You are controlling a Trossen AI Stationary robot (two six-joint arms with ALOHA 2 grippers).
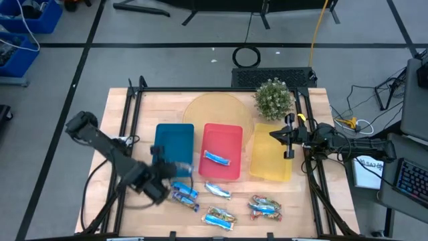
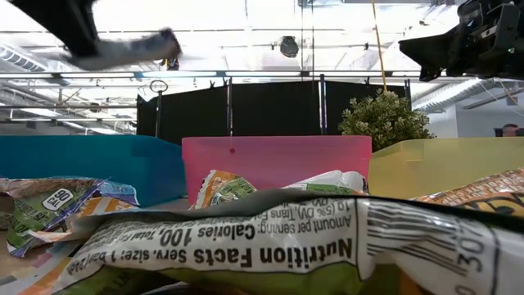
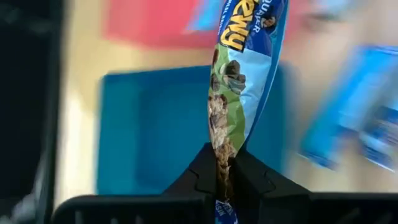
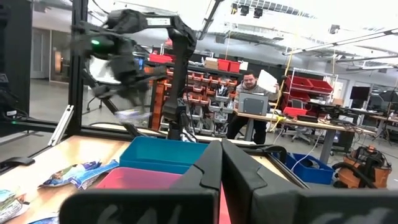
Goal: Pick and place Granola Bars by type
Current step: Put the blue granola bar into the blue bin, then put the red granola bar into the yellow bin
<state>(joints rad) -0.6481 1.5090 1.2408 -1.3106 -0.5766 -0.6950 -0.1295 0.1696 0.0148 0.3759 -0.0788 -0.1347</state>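
My left gripper (image 1: 171,171) is shut on a blue and green granola bar (image 3: 244,68) and hovers over the near edge of the blue tray (image 1: 174,137). In the low view the bar (image 2: 129,49) is high above the table. One bar (image 1: 217,158) lies flat in the red tray (image 1: 231,134). Several more bars lie on the table near the front edge: (image 1: 185,195), (image 1: 217,190), (image 1: 219,217), (image 1: 265,207). My right gripper (image 1: 289,138) is shut and waits above the yellow tray (image 1: 271,164), touching nothing. My left gripper pinches one end of the bar's wrapper (image 3: 224,155) between its two fingers (image 3: 202,177). The bar runs on past the fingertips along their line. It is lifted clear of the table and the trays.
A round wooden board (image 1: 214,110) and a small potted plant (image 1: 273,98) stand behind the trays. A black frame rail (image 1: 130,120) borders the table's left, far and right sides. A person (image 4: 250,99) stands at a desk in the room beyond.
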